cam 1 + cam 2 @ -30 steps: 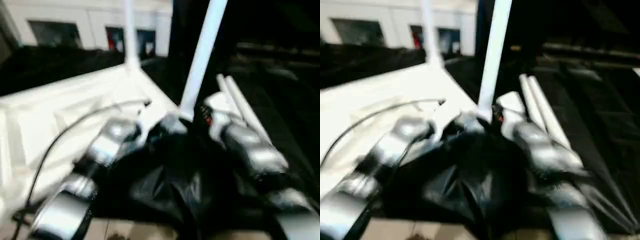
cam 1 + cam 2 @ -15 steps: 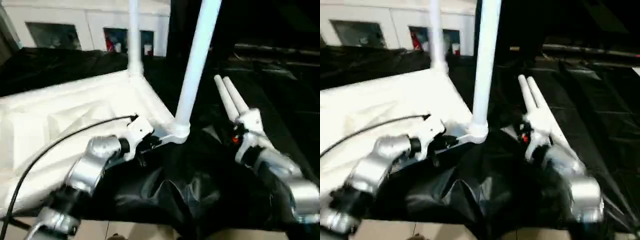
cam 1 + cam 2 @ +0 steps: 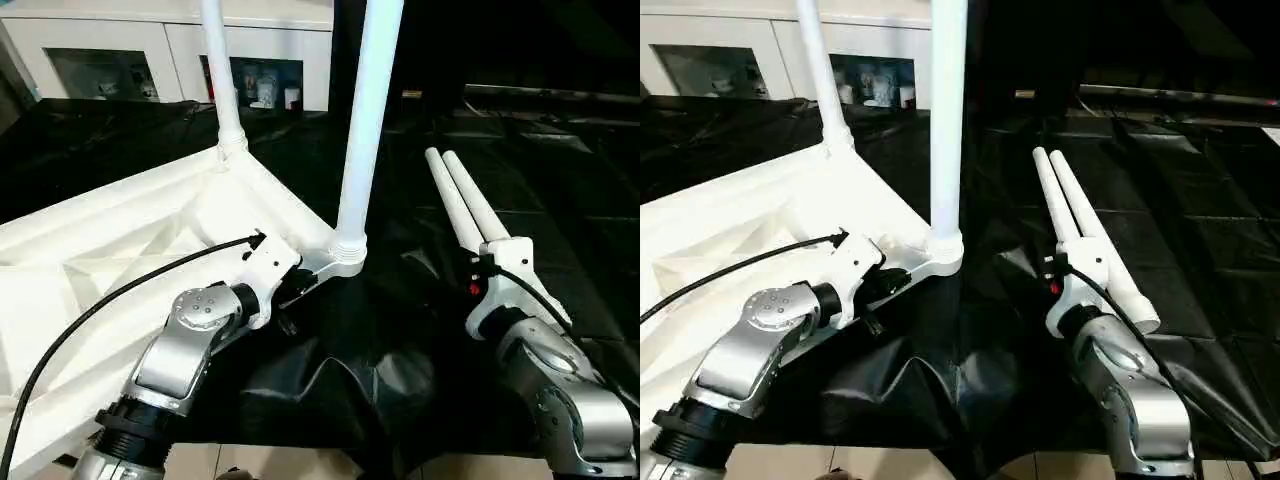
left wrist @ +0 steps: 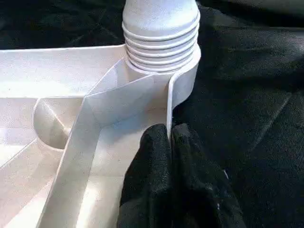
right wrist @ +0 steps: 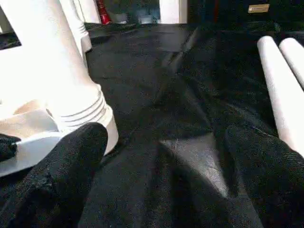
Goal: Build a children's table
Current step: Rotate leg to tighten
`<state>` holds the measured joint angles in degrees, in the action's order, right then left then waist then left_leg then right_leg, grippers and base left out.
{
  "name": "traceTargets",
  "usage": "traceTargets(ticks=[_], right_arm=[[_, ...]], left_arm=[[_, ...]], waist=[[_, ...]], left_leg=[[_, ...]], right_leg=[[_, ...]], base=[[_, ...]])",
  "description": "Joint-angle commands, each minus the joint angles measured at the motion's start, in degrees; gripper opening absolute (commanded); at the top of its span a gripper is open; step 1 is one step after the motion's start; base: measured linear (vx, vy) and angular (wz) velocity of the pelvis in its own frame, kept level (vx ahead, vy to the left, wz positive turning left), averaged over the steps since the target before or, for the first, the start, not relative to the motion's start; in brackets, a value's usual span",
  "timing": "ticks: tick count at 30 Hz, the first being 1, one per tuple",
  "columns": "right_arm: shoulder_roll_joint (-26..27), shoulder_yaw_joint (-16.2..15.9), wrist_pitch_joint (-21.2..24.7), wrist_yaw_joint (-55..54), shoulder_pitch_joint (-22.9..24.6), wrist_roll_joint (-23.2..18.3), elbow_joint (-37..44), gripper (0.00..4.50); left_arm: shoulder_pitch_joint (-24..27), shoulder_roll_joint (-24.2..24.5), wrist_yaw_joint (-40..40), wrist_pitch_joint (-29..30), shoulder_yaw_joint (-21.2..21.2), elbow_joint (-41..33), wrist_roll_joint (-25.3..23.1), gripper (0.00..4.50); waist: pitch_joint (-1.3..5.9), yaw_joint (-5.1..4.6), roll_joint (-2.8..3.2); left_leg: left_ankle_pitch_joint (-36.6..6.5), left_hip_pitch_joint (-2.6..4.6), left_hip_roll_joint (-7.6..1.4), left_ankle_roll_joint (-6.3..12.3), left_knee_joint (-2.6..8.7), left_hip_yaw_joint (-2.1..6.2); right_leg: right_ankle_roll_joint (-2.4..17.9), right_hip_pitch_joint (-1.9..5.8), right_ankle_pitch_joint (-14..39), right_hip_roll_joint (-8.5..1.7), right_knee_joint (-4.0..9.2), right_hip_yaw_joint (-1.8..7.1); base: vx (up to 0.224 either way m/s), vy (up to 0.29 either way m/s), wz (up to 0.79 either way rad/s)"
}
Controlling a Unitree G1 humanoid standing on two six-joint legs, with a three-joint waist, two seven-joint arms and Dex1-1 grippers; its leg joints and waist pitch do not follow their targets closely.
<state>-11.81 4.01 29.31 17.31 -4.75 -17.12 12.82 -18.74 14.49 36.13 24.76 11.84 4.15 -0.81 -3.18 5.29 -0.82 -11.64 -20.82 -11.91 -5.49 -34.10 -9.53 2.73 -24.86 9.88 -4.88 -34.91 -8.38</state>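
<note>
Two legs seated, two loose

Left end effector point(image 4: 170, 142) pinches the upturned tabletop's point(image 3: 110, 240) rim, frame left; right end effector point(image 5: 161, 156) gapes empty. Spare legs point(image 3: 465, 200), centre-right, look light, stiff, slick: grip mid-shaft.

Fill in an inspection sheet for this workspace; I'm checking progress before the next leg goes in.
Surface: black sheet, wrinkled near the front edge.
Job's things: tabletop underside up; two legs standing in corner sockets; two loose legs lying side by side.
Clutter: nothing seen.
Grippers: left gripper shut on the tabletop's rim beside the near socket; right gripper open, empty, near the loose legs.
Cables: black cable along the left arm.
Surroundings: white cabinet behind.
</note>
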Motion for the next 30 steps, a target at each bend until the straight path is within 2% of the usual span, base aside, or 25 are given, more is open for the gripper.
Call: traceTargets(ticks=[1, 5, 7, 15, 16, 17, 18, 19, 20, 22, 23, 24, 25, 26, 27, 28, 29, 30], right_arm=[[0.23, 0.23, 0.79, -0.54, -0.50, 0.62, -0.18, 4.46], [0.67, -0.48, 0.70, -1.23, -0.36, 0.73, -0.38, 4.46], [0.89, -0.81, 0.90, -1.58, -0.28, 0.80, -0.60, 4.46], [0.15, -2.12, 0.75, -1.10, -0.46, 1.84, -0.96, 4.46], [-0.13, -2.39, 0.73, -0.99, -0.50, 2.06, -1.01, 4.46], [-0.27, -2.48, 0.84, -0.96, -0.53, 2.11, -1.10, 4.46], [-0.41, -2.61, 0.78, -0.97, -0.58, 2.25, -1.18, 4.46], [-0.54, -2.76, 0.65, -1.02, -0.62, 2.43, -1.27, 4.46], [-0.63, -2.87, 0.39, -1.01, -0.66, 2.61, -1.35, 4.46], [-0.70, -2.94, 0.18, -0.98, -0.77, 2.76, -1.49, 4.46], [-0.65, -2.82, 0.24, -0.94, -0.90, 2.76, -1.55, 4.46], [-0.57, -2.72, 0.33, -0.92, -1.01, 2.70, -1.60, 4.46], [-0.59, -2.69, 0.17, -0.89, -1.12, 2.72, -1.68, 4.46], [-0.60, -2.69, 0.07, -0.87, -1.16, 2.74, -1.72, 4.46], [-0.50, -2.51, 0.10, -0.98, -1.22, 2.60, -1.81, 4.46], [-0.23, -2.04, 0.32, -1.26, -1.32, 2.23, -1.98, 4.46], [0.02, -1.25, 0.70, -1.70, -1.58, 1.69, -2.50, 4.46], [-0.05, -1.17, 0.74, -1.70, -1.65, 1.67, -2.63, 4.46]], left_arm=[[-1.72, -1.43, -2.79, -0.61, -2.54, -3.66, 1.27, 0.00], [-2.24, -2.06, -4.47, 1.95, -3.19, -3.79, 1.64, 0.00], [-2.79, -2.31, -5.50, 3.67, -3.63, -3.08, 1.38, 0.00], [-2.87, -1.64, -4.15, 4.53, -3.11, -3.19, 1.88, 0.00], [-2.89, -1.64, -4.19, 4.59, -3.04, -3.23, 1.86, 0.00], [-2.93, -1.67, -4.18, 4.61, -2.95, -3.23, 1.85, 0.00], [-3.02, -1.66, -4.13, 4.69, -2.80, -3.19, 1.87, 0.00], [-3.10, -1.64, -4.06, 4.78, -2.63, -3.14, 1.91, 0.00], [-3.19, -1.66, -4.09, 4.82, -2.52, -3.05, 1.94, 0.00], [-3.38, -1.68, -3.92, 4.89, -2.26, -2.98, 2.08, 0.00], [-3.48, -1.65, -3.91, 4.92, -2.10, -2.99, 2.14, 0.00], [-3.57, -1.62, -3.94, 4.96, -2.08, -2.93, 2.21, 0.00], [-3.65, -1.58, -3.95, 5.02, -2.03, -2.89, 2.27, 0.00], [-3.68, -1.57, -3.94, 5.06, -2.01, -2.88, 2.29, 0.00], [-3.69, -1.55, -3.93, 5.03, -1.97, -2.88, 2.28, 0.00], [-3.65, -1.54, -3.92, 4.89, -1.91, -2.90, 2.23, 0.00], [-3.48, -1.38, -3.95, 4.74, -1.58, -3.03, 2.02, 0.00], [-3.31, -1.34, -3.95, 4.56, -1.45, -3.16, 1.94, 0.00]], waist=[[4.18, 0.46, 0.10], [4.27, 0.43, -0.13], [4.29, 0.47, -0.04], [4.34, 0.45, 0.07], [4.30, 0.46, 0.20], [3.88, 0.70, -0.40], [4.08, 0.54, 0.50], [3.61, 0.09, 0.94], [3.00, -0.34, 1.14], [2.65, -0.55, 1.42], [2.76, -0.75, 1.40], [2.70, -0.78, 1.42], [2.72, -0.87, 1.45], [2.76, -0.94, 1.81], [2.88, -1.13, 1.89], [3.45, -1.93, 2.76], [3.50, -2.89, 2.72], [3.48, -3.08, 2.23]], left_leg=[[-4.32, -0.44, -0.95, 3.71, 3.42, 0.23], [-3.67, -0.49, -0.91, 3.90, 3.29, 0.18], [-3.27, -0.48, -0.90, 3.99, 3.27, 0.21], [-3.08, -0.45, -0.88, 4.07, 3.16, 0.23], [-4.22, -0.26, -0.91, 3.91, 3.27, 0.20], [-8.40, -2.18, -0.35, 4.71, 4.02, 1.91], [-9.94, -1.76, -0.69, 5.71, 4.40, 2.32], [-14.13, -2.38, -0.29, 7.13, 4.48, 3.63], [-18.86, -1.76, 0.05, 6.71, 4.15, 3.86], [-21.42, -1.34, 0.11, 5.91, 3.73, 3.83], [-19.07, -2.73, 0.18, 5.80, 3.42, 4.17], [-18.60, -2.83, 0.12, 5.76, 3.45, 4.30], [-17.92, -2.87, 0.02, 5.93, 3.60, 4.59], [-16.88, -2.56, -0.03, 6.61, 3.88, 4.80], [-15.98, -2.59, 0.03, 7.17, 3.97, 4.95], [-17.46, 2.44, -2.32, 5.69, 4.35, 3.92], [-11.78, 5.43, -4.98, 9.08, 5.67, 5.88], [-7.80, 5.49, -4.79, 10.81, 5.09, 5.87]], right_leg=[[3.38, 5.11, 9.83, -3.35, 4.51, 3.92], [3.61, 5.20, 8.96, -3.39, 4.37, 3.99], [3.91, 5.22, 8.29, -3.38, 4.19, 3.99], [4.12, 5.21, 7.97, -3.35, 4.15, 3.99], [4.09, 5.28, 9.01, -3.36, 4.21, 3.96], [3.46, 7.36, 13.66, -4.64, 3.70, 2.41], [2.77, 7.51, 16.21, -4.93, 4.47, 1.86], [0.66, 8.32, 21.97, -5.70, 5.12, 0.31], [-0.63, 8.71, 30.61, -6.30, 6.57, -0.64], [-1.11, 9.55, 37.08, -6.79, 7.71, -1.70], [-1.86, 11.32, 37.38, -7.08, 8.03, -2.21], [-1.80, 11.44, 36.95, -7.08, 8.07, -2.33], [-0.94, 11.93, 34.99, -6.76, 7.89, -2.49], [0.71, 12.26, 31.33, -6.24, 7.73, -2.61], [1.48, 12.50, 29.17, -5.84, 7.52, -2.72], [3.09, 9.25, 27.03, -4.15, 7.21, -1.07], [8.58, 6.88, 11.39, -2.00, 2.93, -0.27], [9.30, 6.11, 6.98, -2.24, 2.15, 0.44]], base=[[0.000, 0.000, 0.00], [0.000, 0.000, 0.00], [0.000, 0.000, 0.00], [0.000, 0.000, 0.00], [0.000, 0.000, 0.00], [0.000, 0.000, 0.00], [0.007, -0.012, 0.19], [0.016, -0.020, 0.43], [0.015, -0.015, 0.41], [0.016, -0.004, 0.36], [0.035, -0.006, 0.45], [0.055, -0.010, 0.44], [0.096, -0.004, 0.70], [0.073, 0.001, 0.50], [0.103, 0.003, 0.47], [0.139, -0.017, 0.18], [0.139, -0.017, 0.18], [0.135, -0.001, -0.02]])
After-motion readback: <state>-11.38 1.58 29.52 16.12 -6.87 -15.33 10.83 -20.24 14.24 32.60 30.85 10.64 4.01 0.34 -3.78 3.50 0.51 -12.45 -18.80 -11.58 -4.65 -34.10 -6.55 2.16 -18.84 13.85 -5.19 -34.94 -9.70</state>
